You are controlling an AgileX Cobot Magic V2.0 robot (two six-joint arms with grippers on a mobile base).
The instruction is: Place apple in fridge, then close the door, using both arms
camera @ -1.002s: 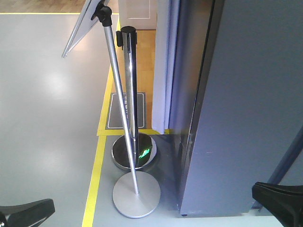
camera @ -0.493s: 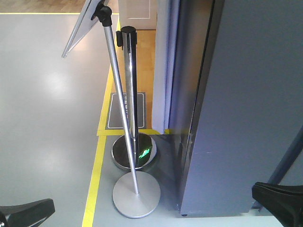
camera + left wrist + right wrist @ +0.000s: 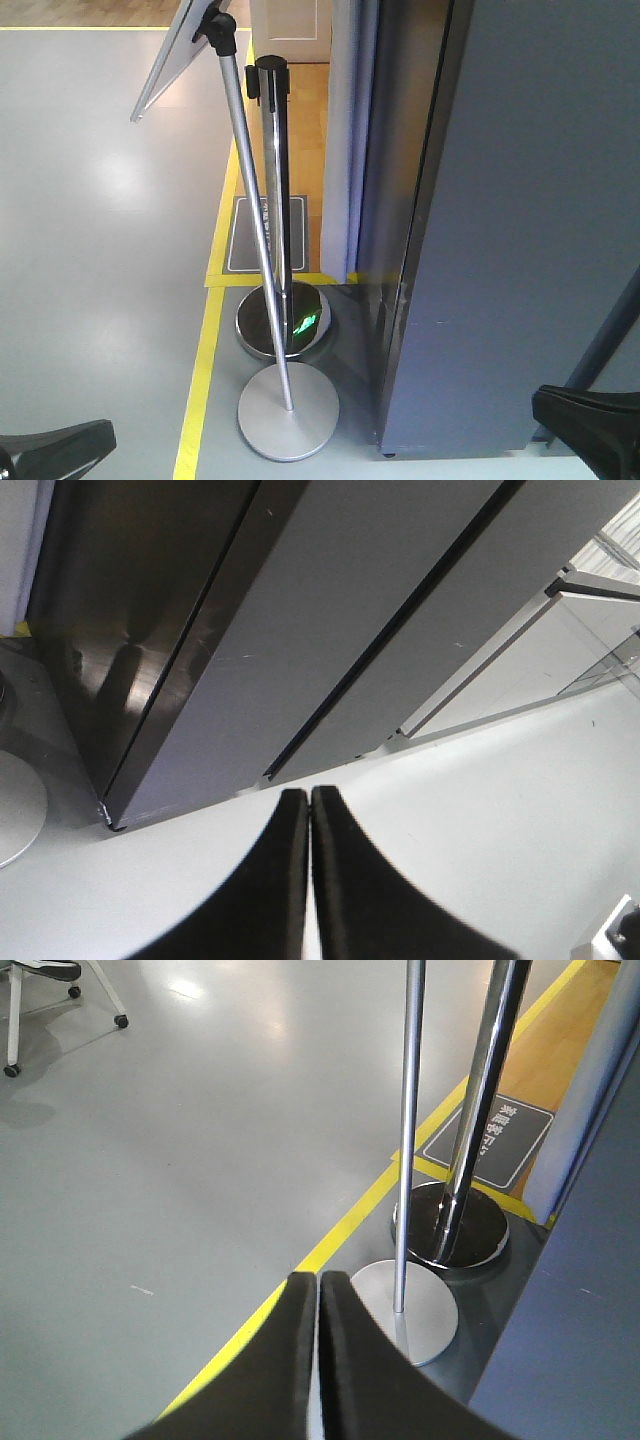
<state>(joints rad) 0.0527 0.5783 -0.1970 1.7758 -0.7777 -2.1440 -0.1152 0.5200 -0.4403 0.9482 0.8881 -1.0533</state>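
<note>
A: Grey floor (image 3: 90,250) with a yellow line (image 3: 205,350) running up it, wooden boards beyond. On the left, a slanted sign stand (image 3: 255,240) on a flat disc, then a chrome post (image 3: 275,200) on its domed base right beside it.

B: And filling the right, the dark grey fridge (image 3: 520,220), outside face to us. Any apple?

A: None in any view, so I can't say where it is. Neither hand is carrying it.

B: The left gripper (image 3: 309,810)?

A: Fingers pressed flat together, nothing between them, aimed at the fridge's lower corner. Pale trim shows at the right edge there; whether the door is ajar, I can't tell.

B: The right gripper (image 3: 318,1295)?

A: Also closed and empty, pointing down at the sign stand's disc. Tucked low, I'd judge, to keep clear of those poles.
</note>
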